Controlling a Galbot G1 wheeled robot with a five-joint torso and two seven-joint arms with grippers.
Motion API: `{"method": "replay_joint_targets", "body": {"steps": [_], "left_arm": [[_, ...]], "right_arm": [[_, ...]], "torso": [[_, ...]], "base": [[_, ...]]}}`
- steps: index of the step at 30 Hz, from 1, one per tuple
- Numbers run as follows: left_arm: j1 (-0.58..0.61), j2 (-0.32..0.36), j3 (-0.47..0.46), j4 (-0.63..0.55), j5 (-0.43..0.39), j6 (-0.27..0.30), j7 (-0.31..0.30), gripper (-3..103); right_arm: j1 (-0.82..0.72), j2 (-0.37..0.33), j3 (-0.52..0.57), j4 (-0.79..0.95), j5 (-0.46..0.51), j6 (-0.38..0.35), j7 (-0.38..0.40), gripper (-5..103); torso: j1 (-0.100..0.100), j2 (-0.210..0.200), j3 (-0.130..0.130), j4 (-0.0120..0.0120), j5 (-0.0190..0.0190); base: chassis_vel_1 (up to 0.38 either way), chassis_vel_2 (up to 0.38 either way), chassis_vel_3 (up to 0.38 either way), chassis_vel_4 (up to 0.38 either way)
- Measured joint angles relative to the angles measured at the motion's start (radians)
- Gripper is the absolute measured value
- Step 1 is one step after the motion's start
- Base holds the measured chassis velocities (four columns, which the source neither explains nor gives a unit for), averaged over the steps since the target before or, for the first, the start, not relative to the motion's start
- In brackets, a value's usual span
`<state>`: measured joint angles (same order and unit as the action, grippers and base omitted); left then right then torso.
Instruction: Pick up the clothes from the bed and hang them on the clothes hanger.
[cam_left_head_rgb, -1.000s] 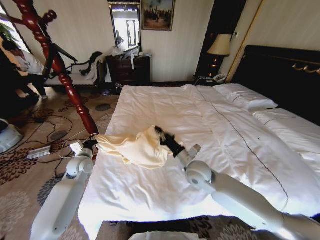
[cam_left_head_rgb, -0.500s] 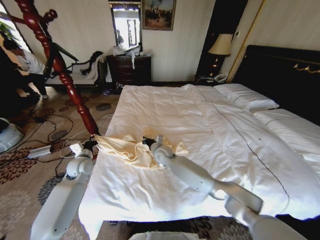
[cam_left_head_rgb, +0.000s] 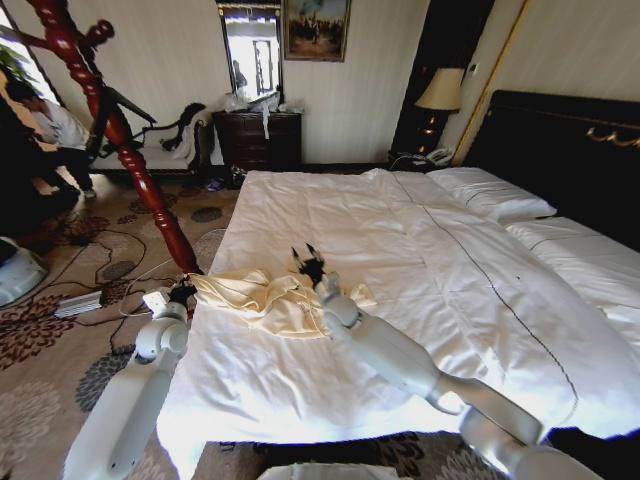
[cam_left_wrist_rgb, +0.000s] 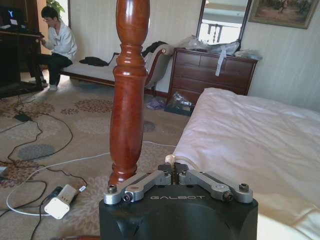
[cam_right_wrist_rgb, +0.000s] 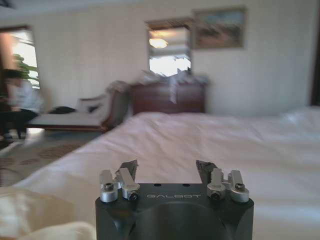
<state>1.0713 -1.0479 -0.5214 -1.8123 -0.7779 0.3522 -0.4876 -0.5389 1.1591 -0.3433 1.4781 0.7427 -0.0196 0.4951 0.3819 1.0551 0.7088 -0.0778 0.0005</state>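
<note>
The cream clothes (cam_left_head_rgb: 262, 300) lie crumpled on the bed (cam_left_head_rgb: 420, 250) near its left edge. My left gripper (cam_left_head_rgb: 182, 291) sits at the garment's left end, beside the bed. In the left wrist view that gripper (cam_left_wrist_rgb: 173, 170) is shut on a small fold of cream cloth (cam_left_wrist_rgb: 175, 160). My right gripper (cam_left_head_rgb: 307, 262) stands open just beyond the garment's far side, fingers pointing away over the sheet, nothing between them (cam_right_wrist_rgb: 167, 170). The cloth (cam_right_wrist_rgb: 30, 215) shows on its near side. A thin black clothes hanger (cam_left_head_rgb: 128, 106) hangs on the wooden stand.
The red-brown coat stand (cam_left_head_rgb: 130, 150) (cam_left_wrist_rgb: 129, 100) rises from the carpet close to the bed's left edge, right behind my left gripper. Cables and a white adapter (cam_left_wrist_rgb: 59, 206) lie on the floor. A dresser (cam_left_head_rgb: 258, 138) and a sofa stand at the far wall.
The right arm has swung left across the bed, and its gripper now stands open beyond the garment. The cloth's raised peak has sunk flat. The left gripper has kept its hold.
</note>
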Motion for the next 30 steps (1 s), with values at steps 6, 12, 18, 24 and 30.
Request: {"method": "replay_joint_targets", "body": {"steps": [6,12,18,24,30], "left_arm": [[0.019,0.008,-0.009,0.0,0.002,0.0,0.0,2],[0.055,-0.048,-0.012,0.008,0.061,-0.016,0.021,2],[0.067,-0.089,-0.003,0.01,0.102,-0.023,0.035,2],[0.107,-0.096,-0.002,0.011,0.14,-0.033,0.047,2],[0.131,-0.091,-0.021,-0.011,0.141,-0.036,0.047,2]], "right_arm": [[-0.111,-0.175,0.043,0.23,-0.02,-0.006,0.008,90],[-0.267,-0.275,-0.04,0.363,-0.174,0.088,-0.075,100],[-0.238,-0.243,-0.091,0.291,-0.218,0.08,-0.084,100],[-0.156,-0.195,-0.16,0.23,-0.186,-0.02,-0.02,79],[-0.119,-0.18,-0.235,0.231,-0.188,-0.101,0.009,84]], "torso": [[0.0,0.0,0.0,-0.001,-0.0003],[0.0,0.0,0.0,-0.0003,-0.0004],[0.0,0.0,0.0,-0.0003,-0.0003],[0.0,0.0,0.0,0.0001,-0.0006],[0.0,0.0,0.0,-0.0001,-0.0006]], "base": [[0.0,0.0,0.0,0.0],[0.0,0.0,0.0,0.0],[0.0,0.0,0.0,0.0],[0.0,0.0,0.0,0.0],[0.0,0.0,0.0,0.0]]}}
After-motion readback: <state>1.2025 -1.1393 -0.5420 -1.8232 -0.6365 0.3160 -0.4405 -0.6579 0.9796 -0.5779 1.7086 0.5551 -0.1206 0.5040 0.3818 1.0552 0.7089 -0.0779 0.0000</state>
